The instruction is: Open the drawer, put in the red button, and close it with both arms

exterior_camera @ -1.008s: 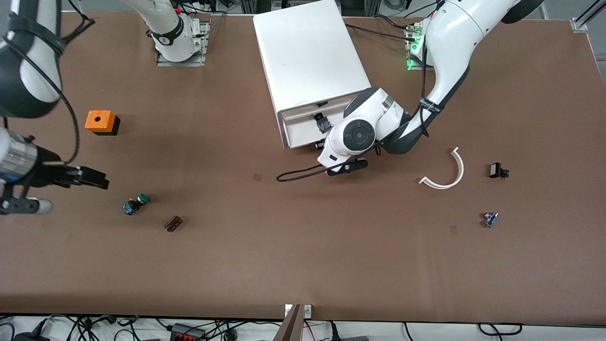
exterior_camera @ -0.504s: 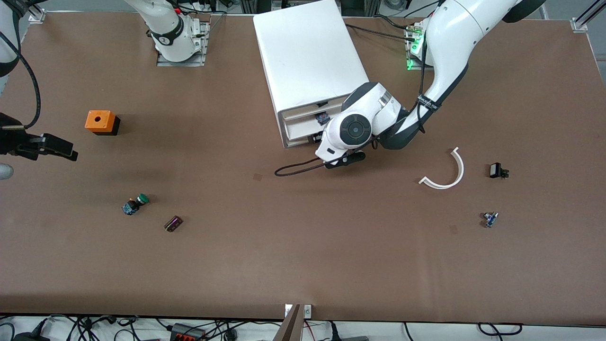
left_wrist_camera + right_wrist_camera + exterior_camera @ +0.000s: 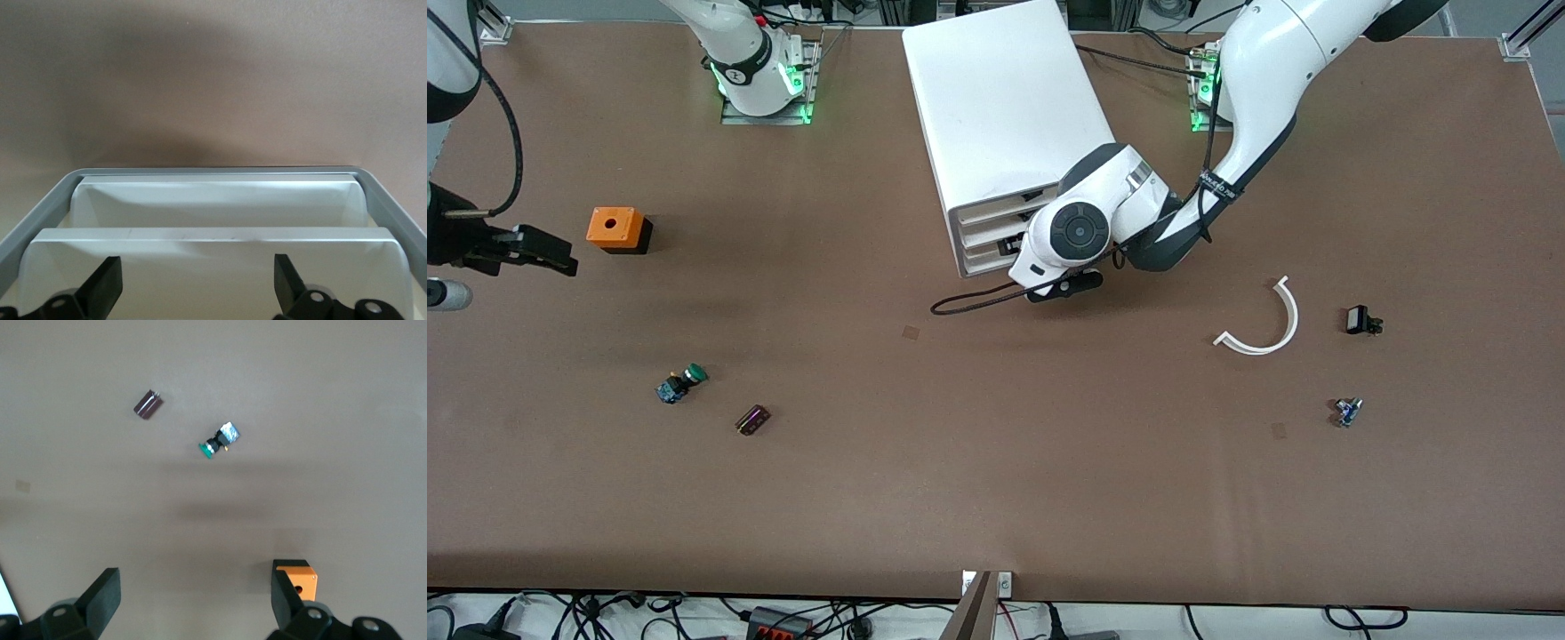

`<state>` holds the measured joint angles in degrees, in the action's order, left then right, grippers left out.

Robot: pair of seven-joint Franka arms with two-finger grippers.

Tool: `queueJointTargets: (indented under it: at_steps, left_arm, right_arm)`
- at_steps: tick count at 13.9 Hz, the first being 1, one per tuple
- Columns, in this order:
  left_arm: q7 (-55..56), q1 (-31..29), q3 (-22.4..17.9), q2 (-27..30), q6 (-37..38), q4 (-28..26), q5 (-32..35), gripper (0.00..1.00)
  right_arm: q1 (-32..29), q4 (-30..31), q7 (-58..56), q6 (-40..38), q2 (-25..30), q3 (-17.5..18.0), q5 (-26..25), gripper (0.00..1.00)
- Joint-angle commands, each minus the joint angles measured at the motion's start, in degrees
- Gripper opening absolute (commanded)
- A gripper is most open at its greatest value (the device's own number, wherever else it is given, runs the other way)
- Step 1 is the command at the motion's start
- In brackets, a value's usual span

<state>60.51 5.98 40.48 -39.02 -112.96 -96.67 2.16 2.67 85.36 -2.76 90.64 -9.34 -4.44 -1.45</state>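
The brown surface (image 3: 996, 462) is carrying a white cabinet (image 3: 1005, 98) at its robot-side edge. The left gripper (image 3: 197, 283), jaws released, is pressing the drawer (image 3: 213, 257); the red button is hidden. The right gripper (image 3: 193, 600), jaws released, is hovering beside an orange box (image 3: 615, 228).

Drawer pushed in, right arm pulled away

The left gripper (image 3: 1018, 253) presses the drawer (image 3: 996, 233) nearly flush; the right gripper (image 3: 547, 253) now hangs beside the orange box (image 3: 615, 228).

A robotics lab: two arm bases (image 3: 760, 76) bolted to a brown table (image 3: 996, 498), cables along its edge.
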Motion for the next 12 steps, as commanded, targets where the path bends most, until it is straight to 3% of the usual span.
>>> queueJointTargets:
  at_steps: [1, 4, 6, 9, 12]
  left_arm:
    - [0.66, -0.89, 0.83, 1.76, 0.81, -1.6, -1.02, 1.0]
    - [0.4, -1.32, 0.57, 2.28, 2.12, -0.54, -0.67, 1.0]
    - [-0.13, -3.07, 0.21, 3.78, 6.15, 1.82, 1.35, 1.0]
    - [-0.22, -5.89, -0.05, 3.87, 13.18, 10.5, 6.0, 1.0]
    - [-0.92, -8.88, 0.83, 3.87, 20.4, 18.33, 15.66, 1.0]
  right_arm:
    - [0.23, 10.85, 1.18, 3.38, 7.91, 0.4, -1.27, 1.0]
    - [0.05, 18.07, 1.27, 6.99, 12.84, 0.31, -1.1, 1.0]
    - [0.05, 18.0, 1.27, 7.09, 13.12, 0.31, -1.1, 1.0]
    - [-0.13, 16.6, 1.09, 7.8, 12.33, 0.13, -1.1, 1.0]
    - [-0.3, 14.49, 1.27, 7.71, 11.01, 0.13, -0.66, 1.0]
